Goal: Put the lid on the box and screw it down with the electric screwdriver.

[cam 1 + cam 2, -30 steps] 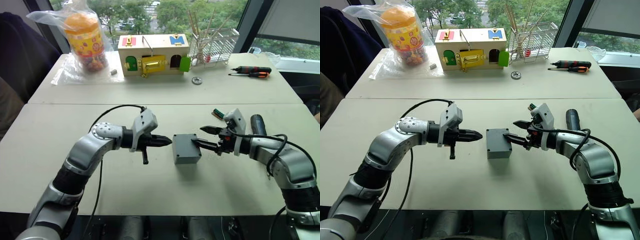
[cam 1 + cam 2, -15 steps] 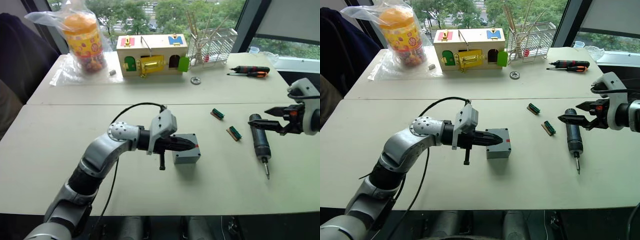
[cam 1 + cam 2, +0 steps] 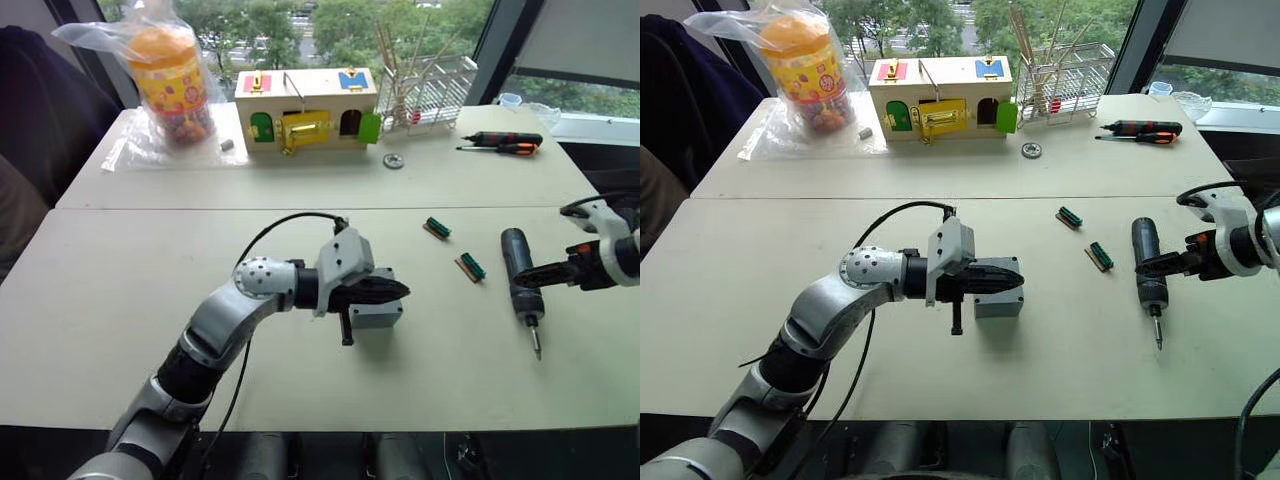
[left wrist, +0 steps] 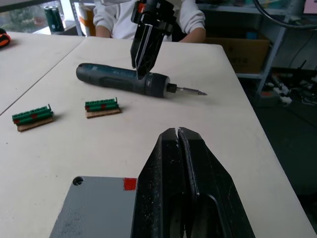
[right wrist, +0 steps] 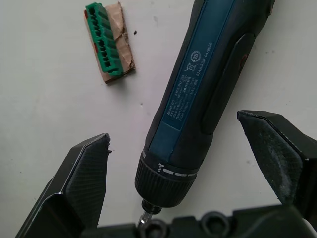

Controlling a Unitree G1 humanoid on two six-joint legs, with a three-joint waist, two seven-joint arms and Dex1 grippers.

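The electric screwdriver (image 5: 205, 84) lies flat on the table (image 3: 100, 300), well to the right of the box (image 3: 998, 290), its long axis running away from the robot with the metal bit at the near end. The right gripper (image 5: 193, 163) hangs over it with its fingers spread wide, one on each side of the barrel near the collar and not touching it, so the likely next move is a short drop and a squeeze across the barrel. The left gripper (image 4: 177, 144) is pressed shut with nothing between its fingers, resting over the top of the box, where the lid (image 4: 94, 208) appears already seated. Two green connector strips (image 3: 470, 266) lie between the box and the screwdriver.
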